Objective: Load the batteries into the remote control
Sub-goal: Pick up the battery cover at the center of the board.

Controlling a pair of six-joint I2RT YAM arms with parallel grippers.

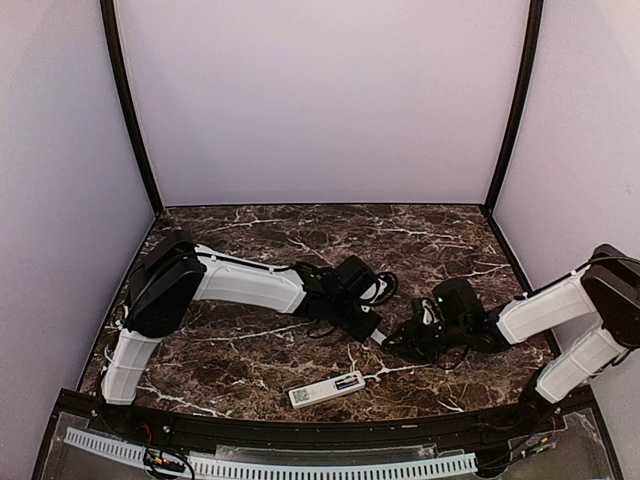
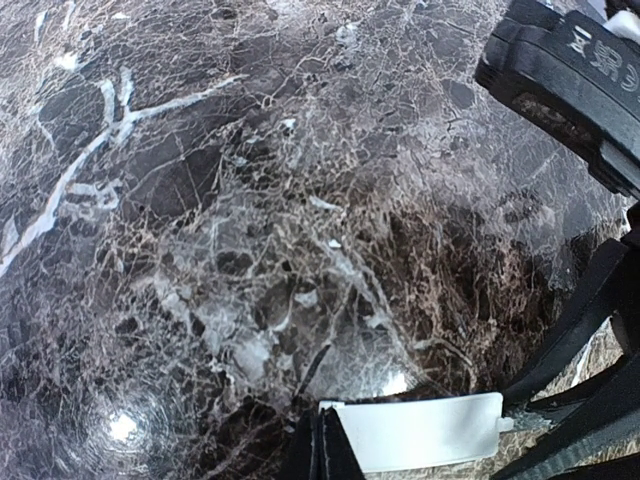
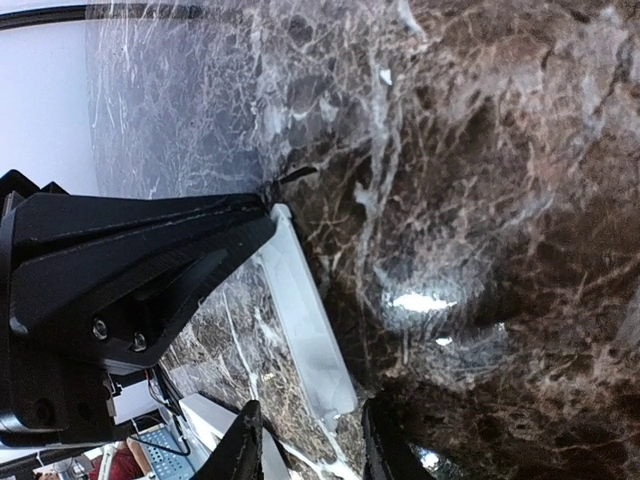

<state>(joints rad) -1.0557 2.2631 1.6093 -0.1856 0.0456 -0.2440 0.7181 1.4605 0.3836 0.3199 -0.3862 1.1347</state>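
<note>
The white remote control (image 1: 325, 388) lies near the table's front edge, back up. A dark bluish patch, which looks like the batteries (image 1: 348, 382), sits in the recess at its right end. My left gripper (image 1: 377, 335) is shut on one end of a small flat white cover plate (image 2: 425, 430), held just above the table. My right gripper (image 1: 396, 342) faces it, open, its fingers (image 3: 245, 445) on either side of the plate's free end (image 3: 310, 320). The remote's edge shows in the right wrist view (image 3: 215, 420).
The dark marble table (image 1: 250, 360) is walled by pale panels at back and sides. A black rail (image 1: 300, 430) runs along the front edge just below the remote. Both arms meet at the table's centre-right.
</note>
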